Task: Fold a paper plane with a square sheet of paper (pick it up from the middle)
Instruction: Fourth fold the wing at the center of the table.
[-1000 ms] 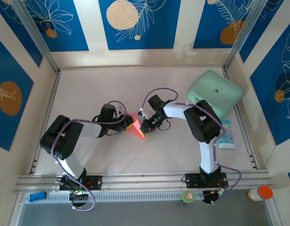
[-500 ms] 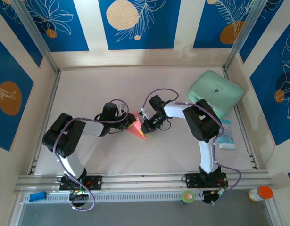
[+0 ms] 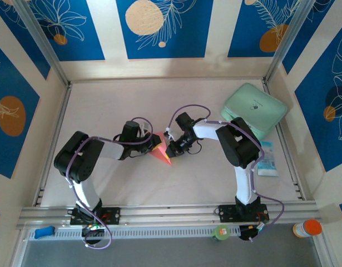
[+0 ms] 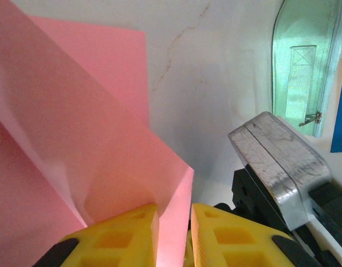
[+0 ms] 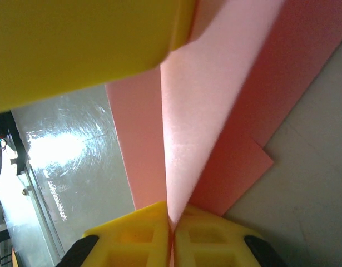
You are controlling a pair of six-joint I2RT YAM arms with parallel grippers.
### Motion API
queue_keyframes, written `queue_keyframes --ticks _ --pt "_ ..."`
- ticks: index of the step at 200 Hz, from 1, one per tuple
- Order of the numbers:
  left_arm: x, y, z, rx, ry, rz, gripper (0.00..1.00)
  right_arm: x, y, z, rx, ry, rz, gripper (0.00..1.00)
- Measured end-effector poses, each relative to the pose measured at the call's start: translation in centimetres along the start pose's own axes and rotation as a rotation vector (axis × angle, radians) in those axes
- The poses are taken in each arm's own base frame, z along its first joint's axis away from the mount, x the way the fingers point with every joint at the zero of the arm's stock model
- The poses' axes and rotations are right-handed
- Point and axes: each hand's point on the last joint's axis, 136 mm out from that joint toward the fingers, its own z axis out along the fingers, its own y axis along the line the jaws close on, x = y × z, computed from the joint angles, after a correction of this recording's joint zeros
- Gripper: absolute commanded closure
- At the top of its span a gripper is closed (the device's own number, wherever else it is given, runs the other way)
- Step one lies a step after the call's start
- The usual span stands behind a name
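Top external view: creased pink paper sheet [image 3: 161,151] stays on the table [image 3: 120,100], well left of the mint-green pad [image 3: 254,108].
Left claw [image 4: 173,214]: part open around a raised flap; its elbow has swung inward.
Right claw [image 5: 171,218]: pinches the opposite flap.
Meaning: crease likely being set; folding unfinished.

Creased pink paper [image 4: 87,161] between the left pincer's [image 4: 175,214] yellow fingers [image 4: 118,236]

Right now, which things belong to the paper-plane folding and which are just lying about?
In the job: folded pink paper, left gripper and right gripper, only the right pinching it.
Lying about: mint-green pad, blue-white packet, orange-capped bottle.
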Motion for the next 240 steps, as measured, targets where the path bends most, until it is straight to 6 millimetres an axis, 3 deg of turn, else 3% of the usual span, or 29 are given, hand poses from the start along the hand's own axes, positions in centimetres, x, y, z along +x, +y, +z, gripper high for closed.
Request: queue_keyframes --ticks 143,240 --pt "0.1 0.6 0.4 -0.01 0.006 -0.008 0.77 -0.2 0.5 -0.6 -0.078 -0.023 0.101 0.76" --pt "0.2 0.8 0.5 -0.014 0.009 -0.011 0.77 0.6 1.9 -1.8 -0.1 -0.039 0.163 0.75"
